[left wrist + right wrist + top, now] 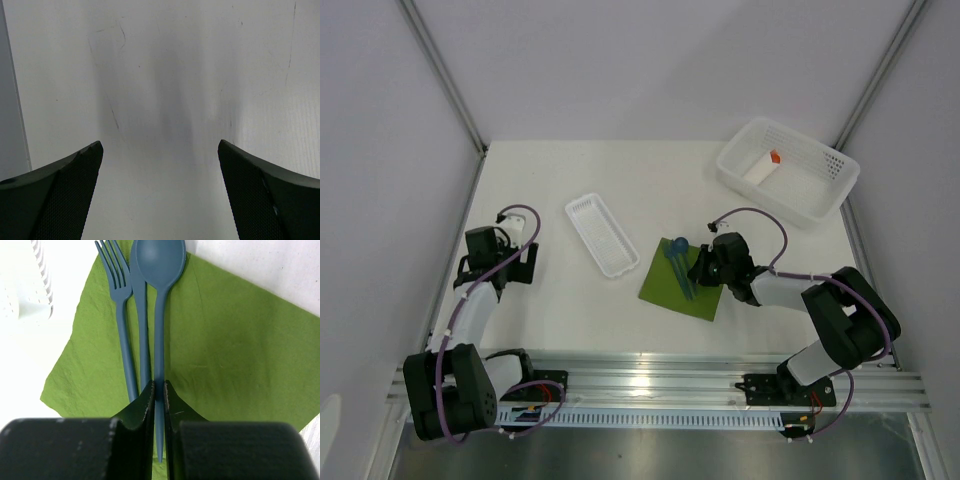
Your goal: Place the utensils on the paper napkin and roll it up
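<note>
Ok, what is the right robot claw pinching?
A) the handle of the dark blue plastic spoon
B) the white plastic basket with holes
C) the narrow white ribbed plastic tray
A: in the right wrist view the right gripper is shut on the slim handle of the dark blue plastic spoon, which lies on the olive-green paper napkin.

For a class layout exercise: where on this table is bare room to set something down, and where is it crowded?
Bare: far table between white tray and basket; near strip between left arm and napkin. Crowded: napkin, where right gripper grips spoon beside fork.
</note>
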{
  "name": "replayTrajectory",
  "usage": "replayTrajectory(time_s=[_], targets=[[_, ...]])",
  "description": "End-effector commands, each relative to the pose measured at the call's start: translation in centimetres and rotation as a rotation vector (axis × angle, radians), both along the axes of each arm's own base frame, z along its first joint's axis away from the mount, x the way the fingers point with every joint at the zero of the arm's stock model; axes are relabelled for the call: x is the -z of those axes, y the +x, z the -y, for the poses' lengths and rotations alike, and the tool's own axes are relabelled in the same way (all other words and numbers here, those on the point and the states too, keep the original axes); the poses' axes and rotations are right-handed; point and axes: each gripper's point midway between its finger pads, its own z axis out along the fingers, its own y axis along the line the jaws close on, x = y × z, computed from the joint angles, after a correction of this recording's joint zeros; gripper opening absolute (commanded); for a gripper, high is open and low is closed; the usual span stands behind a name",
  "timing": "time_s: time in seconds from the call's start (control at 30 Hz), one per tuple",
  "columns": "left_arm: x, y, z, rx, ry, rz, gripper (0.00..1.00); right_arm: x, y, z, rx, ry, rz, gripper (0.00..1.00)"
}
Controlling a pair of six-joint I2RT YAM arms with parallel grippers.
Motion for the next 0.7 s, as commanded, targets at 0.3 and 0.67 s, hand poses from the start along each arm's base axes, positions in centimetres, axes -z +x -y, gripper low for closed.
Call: replayTrajectory(time_s=[0.3,0.67], targets=[[-0.7,0.6,-0.5,0.003,0.024,0.034,0.99,-0.1,0.1,-0.2,0.013,0.036,0.003,0.12],[-0.8,0.6,-0.4,0.004,0.021,0.036,1.0,-2.8,0.6,0.4,0.024,0.009,0.061,0.3]])
